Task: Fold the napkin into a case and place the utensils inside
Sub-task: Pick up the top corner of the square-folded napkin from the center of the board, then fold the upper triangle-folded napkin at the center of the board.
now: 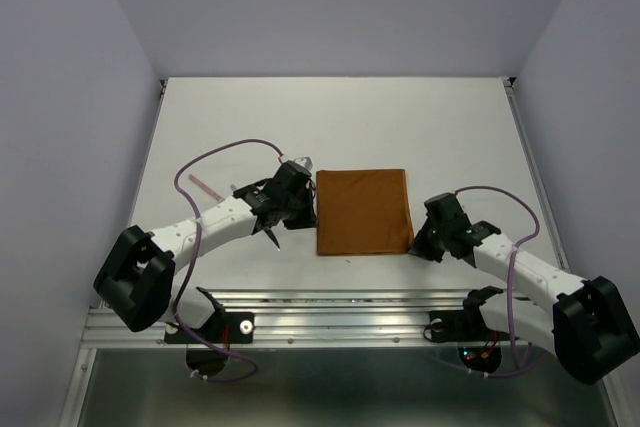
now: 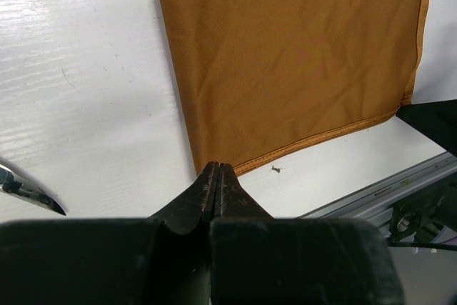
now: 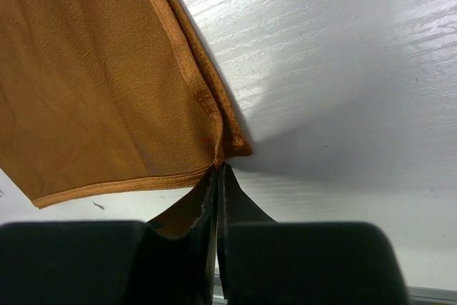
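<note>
- At the far left of the table you have a thin pinkish stick, too small to identify.
- Your left gripper is pressed together at the near left corner of the napkin. Its tips hide whether cloth is caught.
- A silver utensil is cut off at the left wrist view's edge.
- The napkin lies mid-table.
- Your right gripper pinches its near right corner.

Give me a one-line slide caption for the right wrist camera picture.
Right gripper pinching a corner of the orange napkin on the white table.
</note>
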`<state>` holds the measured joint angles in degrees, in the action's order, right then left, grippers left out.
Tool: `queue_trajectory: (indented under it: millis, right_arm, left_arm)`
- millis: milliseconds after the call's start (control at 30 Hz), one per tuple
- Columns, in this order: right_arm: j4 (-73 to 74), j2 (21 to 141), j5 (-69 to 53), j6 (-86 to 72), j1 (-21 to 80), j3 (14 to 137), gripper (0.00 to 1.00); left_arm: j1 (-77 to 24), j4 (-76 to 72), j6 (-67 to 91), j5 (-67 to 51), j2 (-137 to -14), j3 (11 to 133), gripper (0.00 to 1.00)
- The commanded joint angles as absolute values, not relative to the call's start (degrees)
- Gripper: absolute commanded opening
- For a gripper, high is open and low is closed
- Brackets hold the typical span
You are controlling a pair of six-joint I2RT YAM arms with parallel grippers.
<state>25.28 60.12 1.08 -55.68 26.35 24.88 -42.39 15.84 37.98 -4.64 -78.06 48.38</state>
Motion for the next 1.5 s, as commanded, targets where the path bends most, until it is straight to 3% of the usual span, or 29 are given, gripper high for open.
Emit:
queue_trajectory:
  millis: [0, 433, 1467]
  right_arm:
    - [25.2, 60.2, 3.5, -55.5, 26.7, 26.9, 0.02]
    - [26.9, 62.7, 2.8, -51.4, 26.7, 34.8, 0.01]
    - [19.2, 101.9, 2.5, -44.6, 36.4, 71.5, 0.01]
  left_arm:
    - [-42.6, 14.2, 37.4, -5.4, -78.7, 48.4, 0.01]
    - [-42.6, 14.3, 36.7, -5.0, -80.3, 49.2, 0.00]
    - [-42.0, 19.7, 40.6, 1.2, -72.2, 48.1, 0.00]
